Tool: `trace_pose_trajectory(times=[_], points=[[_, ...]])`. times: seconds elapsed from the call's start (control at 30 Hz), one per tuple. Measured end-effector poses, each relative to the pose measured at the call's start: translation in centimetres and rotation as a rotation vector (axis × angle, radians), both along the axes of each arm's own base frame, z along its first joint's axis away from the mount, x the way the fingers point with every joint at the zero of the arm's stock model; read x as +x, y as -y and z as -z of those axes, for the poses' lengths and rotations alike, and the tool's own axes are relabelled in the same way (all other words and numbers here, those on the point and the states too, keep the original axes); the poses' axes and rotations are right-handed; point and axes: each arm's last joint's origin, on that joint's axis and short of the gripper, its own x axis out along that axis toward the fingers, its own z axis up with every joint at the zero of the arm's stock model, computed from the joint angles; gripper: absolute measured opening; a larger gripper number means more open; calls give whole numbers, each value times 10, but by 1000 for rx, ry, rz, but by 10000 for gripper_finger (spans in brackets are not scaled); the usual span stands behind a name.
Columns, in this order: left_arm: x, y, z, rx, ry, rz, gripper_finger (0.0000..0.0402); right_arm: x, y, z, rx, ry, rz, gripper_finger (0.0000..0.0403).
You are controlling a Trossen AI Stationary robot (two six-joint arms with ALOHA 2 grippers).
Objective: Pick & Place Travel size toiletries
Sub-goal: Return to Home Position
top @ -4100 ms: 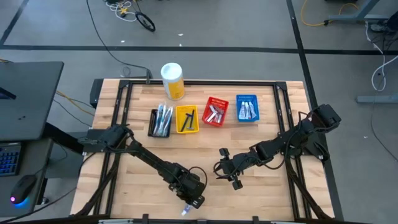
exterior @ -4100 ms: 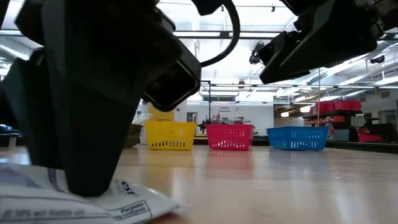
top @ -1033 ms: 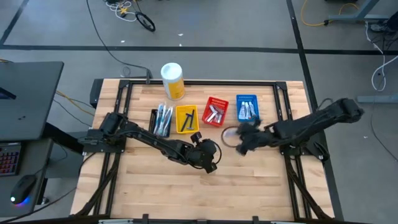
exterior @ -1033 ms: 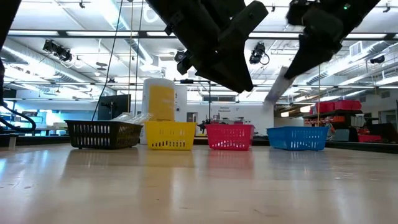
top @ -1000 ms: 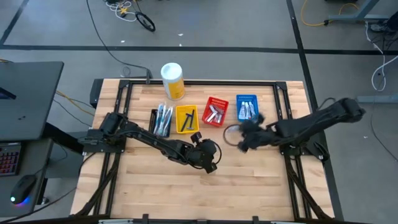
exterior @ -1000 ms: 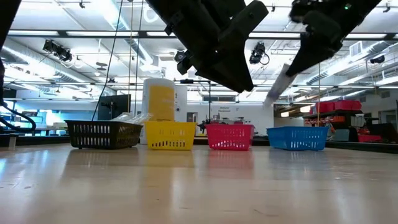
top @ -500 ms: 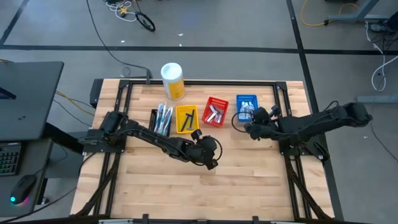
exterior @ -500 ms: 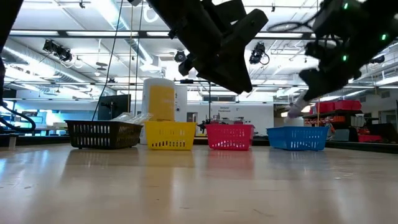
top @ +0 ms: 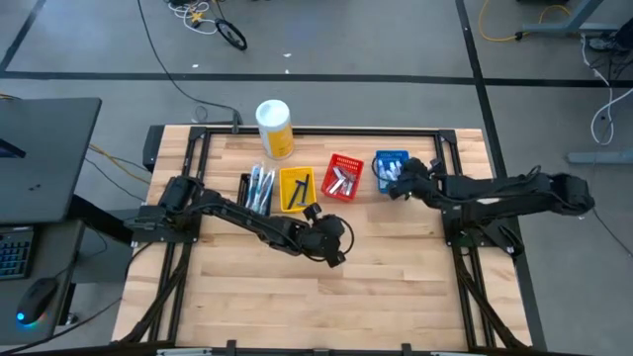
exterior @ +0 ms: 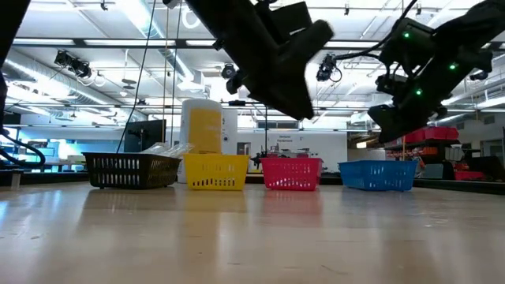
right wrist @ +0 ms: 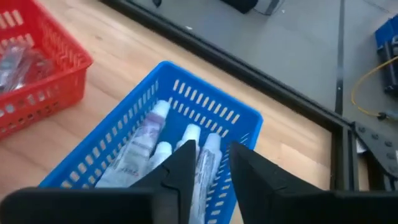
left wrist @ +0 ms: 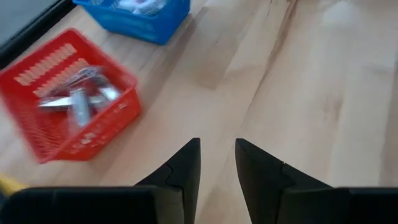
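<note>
Four small baskets stand in a row near the table's far edge. The blue basket (top: 393, 171) holds several white tubes (right wrist: 149, 134). The red basket (top: 342, 178) holds silver tubes (left wrist: 78, 102), the yellow one (top: 298, 190) dark razors, and the black one (top: 256, 193) pale toothbrushes. My right gripper (right wrist: 210, 152) hovers open above the blue basket (right wrist: 205, 84), and one white tube (right wrist: 210, 144) lies in the basket below the gap between its fingers. My left gripper (left wrist: 217, 152) is open and holds nothing; it hangs over bare wood at mid-table (top: 332, 249), on the near side of the red basket.
A tall yellow canister with a white lid (top: 274, 129) stands at the far edge behind the black and yellow baskets. A black frame rail (right wrist: 261, 74) runs just beyond the blue basket. Bare wood fills the near half of the table (top: 316, 297).
My right gripper has travelled from mid-table toward the far edge, carrying a white tube that slanted down from its fingers, and now hangs over the blue basket. That tube no longer shows below it in the low view. My left arm has risen and swung from the near part of the table to mid-table.
</note>
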Motion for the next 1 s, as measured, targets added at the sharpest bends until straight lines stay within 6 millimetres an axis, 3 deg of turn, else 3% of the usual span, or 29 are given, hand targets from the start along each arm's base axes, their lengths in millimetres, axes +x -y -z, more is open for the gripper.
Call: trace_pose_trajectory(times=[0.2, 0.43, 0.57, 0.67, 0.8, 1.0], points=[[-31, -15, -39, 63, -70, -95, 96, 12, 0, -23, 67, 113, -88, 121], [-99, -30, -111, 182, -39, -269, 78, 29, -22, -64, 357, 283, -563, 118], [-138, -31, -140, 228, -38, -262, 63, 29, -38, -87, 397, 396, -757, 92], [-167, -33, -150, 253, -47, -255, 50, 20, -47, -96, 351, 404, -862, 52], [-208, -34, -148, 254, -34, -196, 30, 4, -56, -106, 289, 396, -966, 7], [-265, -43, -117, 167, 45, -105, 6, -17, -65, -114, 227, 430, -1127, 4]])
